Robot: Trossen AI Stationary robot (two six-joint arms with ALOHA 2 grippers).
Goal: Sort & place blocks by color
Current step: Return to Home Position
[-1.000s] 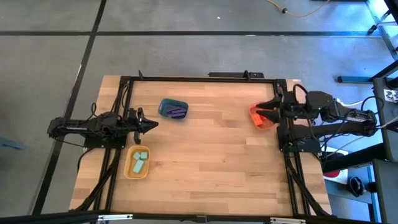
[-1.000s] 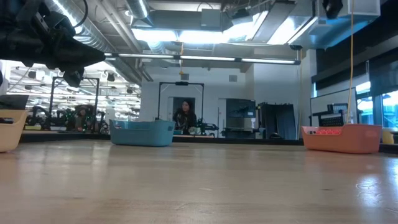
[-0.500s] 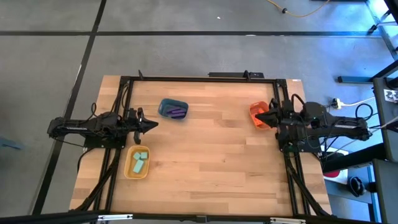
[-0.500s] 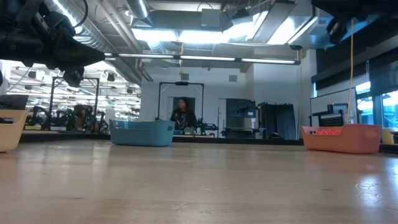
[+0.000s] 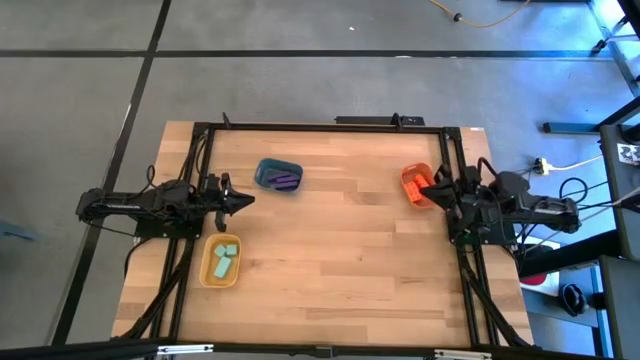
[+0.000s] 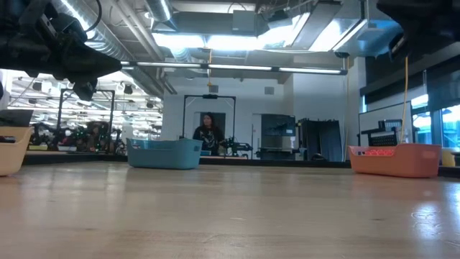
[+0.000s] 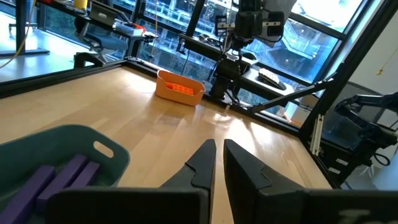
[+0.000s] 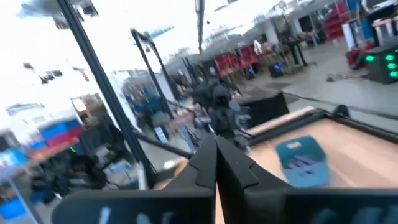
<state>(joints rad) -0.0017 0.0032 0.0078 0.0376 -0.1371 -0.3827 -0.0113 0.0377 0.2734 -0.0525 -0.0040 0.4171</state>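
Since a second ago the right arm has folded back toward the table's right edge, so it no longer reaches out over the orange tub, and a person (image 6: pixel 207 134) in the room behind has shifted a little; the rest has stayed put. On the left, the left arm lies tucked along its side of the table (image 5: pixel 340 270), the left gripper (image 5: pixel 250 199) pointing inward with its fingers drawn nearly together on nothing, a parked pose that keeps it out of the way. Just in front of it sits the yellow tub (image 5: pixel 207 272) holding the green blocks (image 5: pixel 224 258), pale mint bricks lying flat side by side. Farther in, the blue tub (image 5: pixel 262 172) holds the purple blocks (image 5: pixel 286 181), slim dark bars lying close together. On the right, the orange tub (image 5: pixel 408 176) contains the orange blocks (image 5: pixel 414 190), hard to tell from the tub's own colour. The right gripper (image 5: pixel 428 186) hangs at that tub's outer side, its fingers pressed together and empty. No brick lies loose on the wood, so the sorting looks done and the arms appear to be going home.
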